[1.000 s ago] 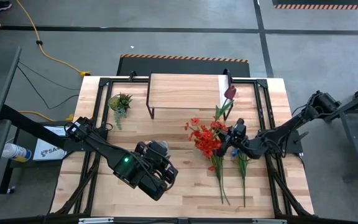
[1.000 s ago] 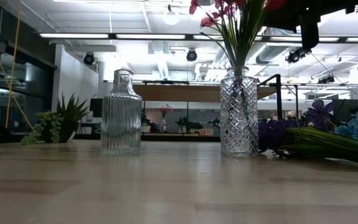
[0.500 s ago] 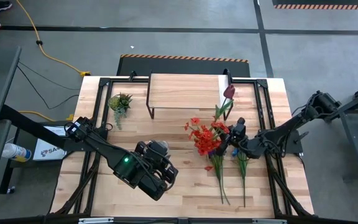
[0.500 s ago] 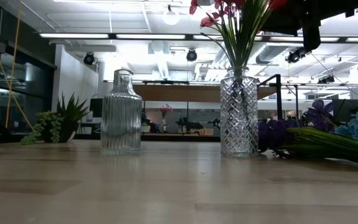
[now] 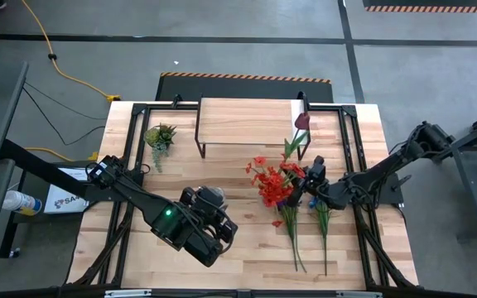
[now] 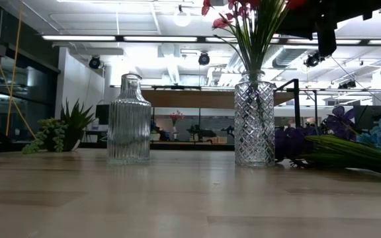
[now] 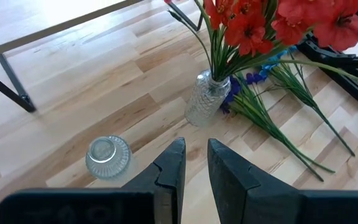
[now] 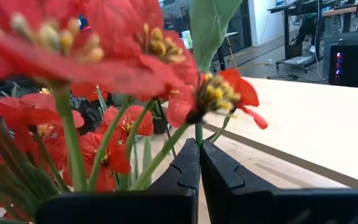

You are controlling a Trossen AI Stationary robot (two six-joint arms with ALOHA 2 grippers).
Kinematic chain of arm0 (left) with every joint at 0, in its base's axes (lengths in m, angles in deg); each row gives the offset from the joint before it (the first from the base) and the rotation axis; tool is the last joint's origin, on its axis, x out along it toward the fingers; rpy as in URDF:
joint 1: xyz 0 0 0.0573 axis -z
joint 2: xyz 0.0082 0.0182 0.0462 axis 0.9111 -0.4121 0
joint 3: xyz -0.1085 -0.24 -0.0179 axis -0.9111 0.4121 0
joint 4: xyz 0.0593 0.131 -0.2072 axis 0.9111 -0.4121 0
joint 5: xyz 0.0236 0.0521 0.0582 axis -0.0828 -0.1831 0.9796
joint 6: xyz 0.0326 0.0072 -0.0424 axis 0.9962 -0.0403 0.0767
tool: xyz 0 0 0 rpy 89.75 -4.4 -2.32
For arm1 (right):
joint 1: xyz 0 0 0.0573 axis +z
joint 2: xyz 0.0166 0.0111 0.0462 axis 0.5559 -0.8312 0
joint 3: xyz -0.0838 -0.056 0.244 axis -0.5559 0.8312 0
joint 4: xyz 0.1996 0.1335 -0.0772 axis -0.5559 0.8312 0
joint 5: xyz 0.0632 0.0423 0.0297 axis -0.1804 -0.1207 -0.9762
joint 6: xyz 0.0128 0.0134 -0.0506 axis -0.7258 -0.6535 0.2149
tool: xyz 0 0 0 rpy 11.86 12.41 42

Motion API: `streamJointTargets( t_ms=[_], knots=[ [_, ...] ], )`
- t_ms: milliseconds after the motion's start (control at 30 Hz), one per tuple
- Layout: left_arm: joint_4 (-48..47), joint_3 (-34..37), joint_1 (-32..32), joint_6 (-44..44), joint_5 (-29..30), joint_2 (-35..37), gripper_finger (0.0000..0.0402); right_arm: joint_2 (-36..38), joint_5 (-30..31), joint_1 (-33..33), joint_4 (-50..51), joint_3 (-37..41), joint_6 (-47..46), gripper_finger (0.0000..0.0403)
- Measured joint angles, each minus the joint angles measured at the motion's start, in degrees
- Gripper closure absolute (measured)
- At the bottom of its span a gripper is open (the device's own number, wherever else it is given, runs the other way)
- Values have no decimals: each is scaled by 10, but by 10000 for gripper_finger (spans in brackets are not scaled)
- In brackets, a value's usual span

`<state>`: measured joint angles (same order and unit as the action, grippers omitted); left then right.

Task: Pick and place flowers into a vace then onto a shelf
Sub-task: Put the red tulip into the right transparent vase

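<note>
Red artificial flowers [image 5: 273, 185] stand bunched in cut-glass vase [image 6: 254, 119] mid-table; purple and blue stems [image 5: 322, 217] lie flat beside it. Right gripper [image 5: 307, 184], fingers pressed together on a thin green stem [image 8: 166, 155], is feeding it in. Left gripper [image 7: 196, 163] slightly apart, empty, near ribbed glass bottle [image 7: 107, 157]. Light-wood shelf [image 5: 245, 122] bare. Next: release, fetch another stem

1. The vase [image 7: 207, 99] stands on the counter [image 5: 247, 248], with flowers [image 5: 273, 184] in it.
2. The shelf [image 5: 245, 122] lies behind the vase, at the counter's far edge.
3. The bottle [image 7: 107, 157] stands left of the vase, well apart.
4. The potted plant [image 5: 160, 136] sits far left of the vase, just beside the shelf.
5. Loose stems [image 5: 322, 222] lie on the counter just right of the vase.
</note>
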<state>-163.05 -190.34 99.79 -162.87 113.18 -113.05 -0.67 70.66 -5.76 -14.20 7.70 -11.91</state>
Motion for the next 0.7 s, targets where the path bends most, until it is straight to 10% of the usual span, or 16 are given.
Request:
streamJointTargets(
  t_ms=[700],
  knots=[
    [0, 0, 0, 0, 1, 0, 298, -52, -10, 0, -49, -5, 60, 403]
  ],
)
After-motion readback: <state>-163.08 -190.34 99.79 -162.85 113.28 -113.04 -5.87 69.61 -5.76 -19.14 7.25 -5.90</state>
